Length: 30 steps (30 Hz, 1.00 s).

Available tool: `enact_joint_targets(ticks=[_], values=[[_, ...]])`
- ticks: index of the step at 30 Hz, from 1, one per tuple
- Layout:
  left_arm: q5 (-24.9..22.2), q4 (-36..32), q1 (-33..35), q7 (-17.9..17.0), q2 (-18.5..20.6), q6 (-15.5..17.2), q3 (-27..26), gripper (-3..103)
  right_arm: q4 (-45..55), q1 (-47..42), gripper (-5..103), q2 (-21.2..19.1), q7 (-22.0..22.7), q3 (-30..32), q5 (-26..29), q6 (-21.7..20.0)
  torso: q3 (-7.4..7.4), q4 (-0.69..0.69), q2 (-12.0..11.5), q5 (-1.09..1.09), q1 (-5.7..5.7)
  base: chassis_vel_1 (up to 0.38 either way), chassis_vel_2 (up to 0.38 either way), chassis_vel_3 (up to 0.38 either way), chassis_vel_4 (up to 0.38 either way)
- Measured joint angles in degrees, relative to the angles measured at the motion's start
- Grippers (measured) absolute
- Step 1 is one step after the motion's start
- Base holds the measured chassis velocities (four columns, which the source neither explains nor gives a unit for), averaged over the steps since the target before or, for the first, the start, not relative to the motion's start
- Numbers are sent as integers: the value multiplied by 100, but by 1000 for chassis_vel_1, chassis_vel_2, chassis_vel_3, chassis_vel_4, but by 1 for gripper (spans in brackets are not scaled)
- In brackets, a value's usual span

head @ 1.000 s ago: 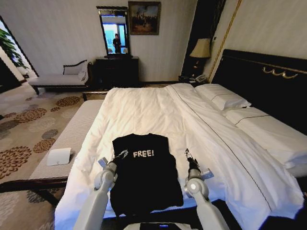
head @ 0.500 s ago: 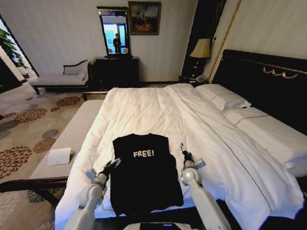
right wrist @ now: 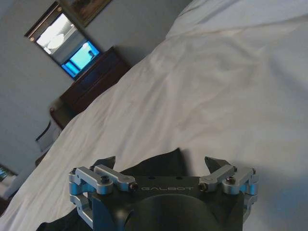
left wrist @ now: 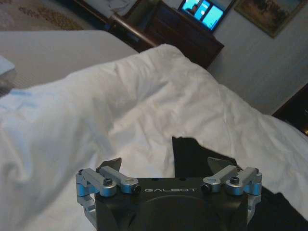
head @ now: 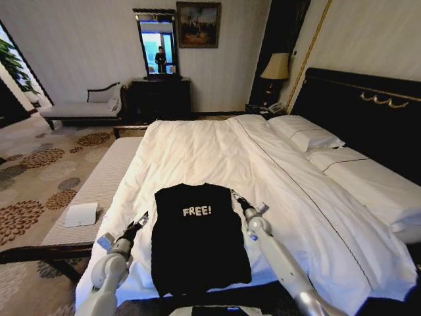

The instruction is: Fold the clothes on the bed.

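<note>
Shifted since 1 s ago: left gripper [head: 140,220], now off the T-shirt's [head: 198,237] edge; right gripper [head: 236,197] nearer the collar corner. Flat near the bed's [head: 197,155] foot. Wrist views: fingers [left wrist: 111,163] apart, fingers [right wrist: 106,162] apart, seemingly empty.

Black T-shirt [head: 199,237] with white "FREE!" lettering lies on the near white duvet [head: 197,155]; dark headboard [head: 358,112] trimmed gold far right; brown floral carpet [head: 33,184] left.

Black T-shirt [head: 199,240] flat on bed [head: 197,155]
</note>
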Motion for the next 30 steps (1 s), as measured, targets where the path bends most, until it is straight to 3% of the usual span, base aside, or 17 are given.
enact_joint_targets(ticks=[8,13,16,18,19,20,23,25,26,30], values=[[-228,-202,-8,-48,92,57,-237,100,-1178,815,100,230,-211,-210,-211,84,0,0,0,0,0,0,0,0,0],[-313,-232,-16,-83,184,84,-302,100,-1447,897,102,264,-360,-217,-234,87,-1,-1,0,0,0,0,0,0,0],[-319,-247,-21,-100,192,91,-302,100,-1512,894,98,292,-432,-190,-240,84,0,-1,0,0,0,0,0,0,0],[-318,-259,-24,-130,182,98,-283,100,-1570,867,93,341,-544,-140,-254,91,-1,-1,0,0,0,0,0,0,0],[-318,-260,-24,-134,179,99,-281,100,-1576,863,82,349,-565,-133,-256,97,-1,-1,0,0,0,0,0,0,0],[-318,-260,-24,-134,179,99,-281,100,-1576,863,82,349,-565,-133,-256,97,-1,-1,0,0,0,0,0,0,0],[-297,-262,10,-156,153,100,-269,100,-1596,834,66,400,-747,-88,-268,190,-1,-1,0,0,0,0,0,0,0],[-288,-263,28,-158,143,100,-269,100,-1603,833,66,410,-759,-80,-279,219,-1,-1,0,1,-1,0,0,0,0],[-280,-265,46,-159,131,100,-269,100,-1613,832,55,419,-756,-72,-286,259,-1,-1,0,0,-1,0,0,0,0],[-258,-266,62,-160,100,99,-274,100,-1642,832,49,435,-727,-44,-296,327,-1,-1,0,0,-1,0,0,0,0]])
